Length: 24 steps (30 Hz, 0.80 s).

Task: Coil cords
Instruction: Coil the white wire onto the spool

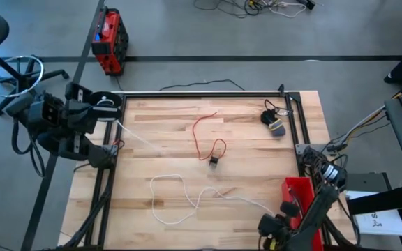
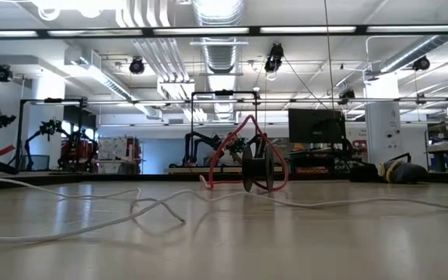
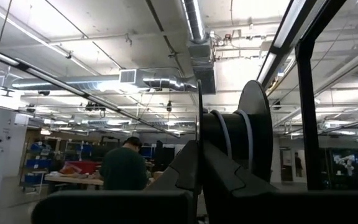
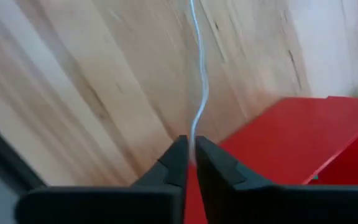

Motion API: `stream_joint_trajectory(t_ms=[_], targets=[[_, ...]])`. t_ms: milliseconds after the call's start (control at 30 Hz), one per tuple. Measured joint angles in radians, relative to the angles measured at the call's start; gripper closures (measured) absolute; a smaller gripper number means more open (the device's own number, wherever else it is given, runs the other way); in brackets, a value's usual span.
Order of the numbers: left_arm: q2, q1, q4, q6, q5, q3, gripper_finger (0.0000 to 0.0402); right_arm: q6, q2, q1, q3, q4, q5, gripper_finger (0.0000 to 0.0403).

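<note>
The white cord [image 1: 176,199] lies in loose loops on the near half of the wooden table [image 1: 159,146]. One end runs to a black spool [image 1: 105,103] at the far left corner, and my left gripper [image 1: 93,108] is shut on that spool. The other end runs to my right gripper [image 1: 269,223], shut on it at the near right. The red cord [image 1: 202,132] lies mid-table, ending at a small dark spool [image 1: 213,162]. It arches above that spool in the low view [image 2: 247,159]. A black cord [image 1: 274,122] lies bundled at the far right. My left gripper pinches one thin flange [image 3: 199,134] of the black spool between its two fingers, at the flange's rim. A few turns of white cord [image 3: 229,134] sit on the spool's core. The spool is held off the table beside the frame. My right gripper pinches the white cord [image 4: 193,134] between its two fingertips, near the cord's end. The fingers lie roughly along the cord. It leaves them in a slack wavy line across the table.
A red bin [image 1: 300,199] stands right beside my right gripper at the near right. A black metal frame [image 1: 201,94] runs round the table's far, left and right edges. A red and black case [image 1: 108,42] is on the floor beyond the table.
</note>
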State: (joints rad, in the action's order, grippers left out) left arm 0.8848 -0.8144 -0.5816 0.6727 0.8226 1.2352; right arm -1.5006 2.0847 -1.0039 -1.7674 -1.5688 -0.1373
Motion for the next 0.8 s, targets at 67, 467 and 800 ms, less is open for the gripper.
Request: stream_joint_trajectory(t_ms=[67,467,800], targets=[[-0.001,0.000,-0.001,0.007,0.013,-0.005,0.0401,-0.011,-0.002,0.000,-0.023,0.000,-0.021,0.0363],[0.017,0.000,0.023,-0.040,0.032,-0.009,0.0401,0.083,-0.003,0.089,-0.124,0.122,-0.598,0.0184],[0.123,-0.001,0.053,-0.199,0.024,-0.016,0.0401,1.035,-0.002,0.357,-0.054,1.095,-0.911,0.0185]])
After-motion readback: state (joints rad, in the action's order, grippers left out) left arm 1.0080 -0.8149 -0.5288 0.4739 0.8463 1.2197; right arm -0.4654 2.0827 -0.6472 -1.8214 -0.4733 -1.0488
